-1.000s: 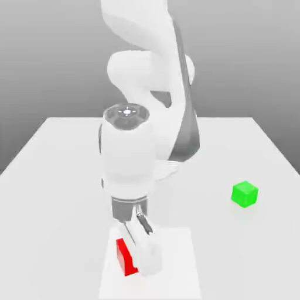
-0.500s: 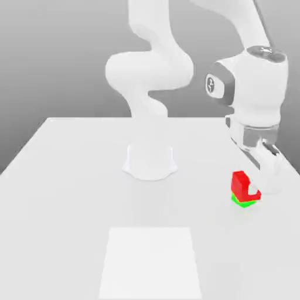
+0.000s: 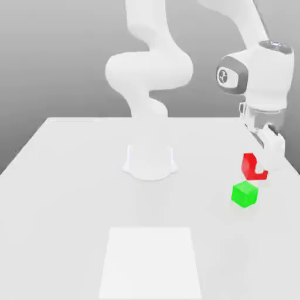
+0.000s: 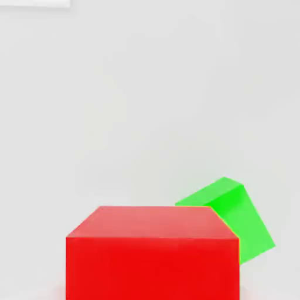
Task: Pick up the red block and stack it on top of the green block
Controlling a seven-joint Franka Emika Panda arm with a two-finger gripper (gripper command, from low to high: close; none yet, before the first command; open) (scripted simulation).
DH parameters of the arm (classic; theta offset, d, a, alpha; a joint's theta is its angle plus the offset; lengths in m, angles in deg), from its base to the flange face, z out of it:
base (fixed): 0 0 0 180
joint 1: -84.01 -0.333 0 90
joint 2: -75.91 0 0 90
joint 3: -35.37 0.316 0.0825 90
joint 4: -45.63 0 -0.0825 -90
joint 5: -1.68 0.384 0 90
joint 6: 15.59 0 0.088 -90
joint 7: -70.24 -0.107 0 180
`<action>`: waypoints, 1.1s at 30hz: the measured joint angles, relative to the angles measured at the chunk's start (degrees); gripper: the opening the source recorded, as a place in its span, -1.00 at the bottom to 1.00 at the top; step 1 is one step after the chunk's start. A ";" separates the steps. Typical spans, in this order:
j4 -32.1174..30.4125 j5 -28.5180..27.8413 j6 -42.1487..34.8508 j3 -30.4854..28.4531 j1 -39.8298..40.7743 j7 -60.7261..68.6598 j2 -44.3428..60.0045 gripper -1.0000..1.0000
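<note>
Pincer [image 3: 262, 166] clamped on red block [image 3: 252, 166], held in the air at the exterior view's right, above the tabletop [image 3: 70, 193]. Green block [image 3: 245, 194] resting on tabletop just below red block, apart from it, not touching. In hand view, red block [image 4: 153, 253] close in front, green block [image 4: 237, 217] behind and partly covered by it. Arm base [image 3: 150, 161] mid-tabletop. Pale square patch [image 3: 151, 261] near front edge.
</note>
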 joint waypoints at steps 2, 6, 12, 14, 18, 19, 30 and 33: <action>0.00 -0.06 0.11 0.01 0.01 -0.04 0.00 -1.00; -0.01 -0.17 0.33 0.02 0.03 -0.13 0.00 -1.00; -0.01 -0.28 0.55 0.03 0.06 -0.21 0.00 1.00; -0.01 -0.28 0.55 0.03 0.06 -0.21 0.00 1.00; -0.01 -0.28 0.55 0.03 0.06 -0.21 0.00 1.00; -0.01 -0.28 0.55 0.03 0.06 -0.21 0.00 1.00; -0.01 -0.28 0.55 0.03 0.06 -0.21 0.00 1.00; -0.01 -0.28 0.55 0.03 0.06 -0.21 0.00 1.00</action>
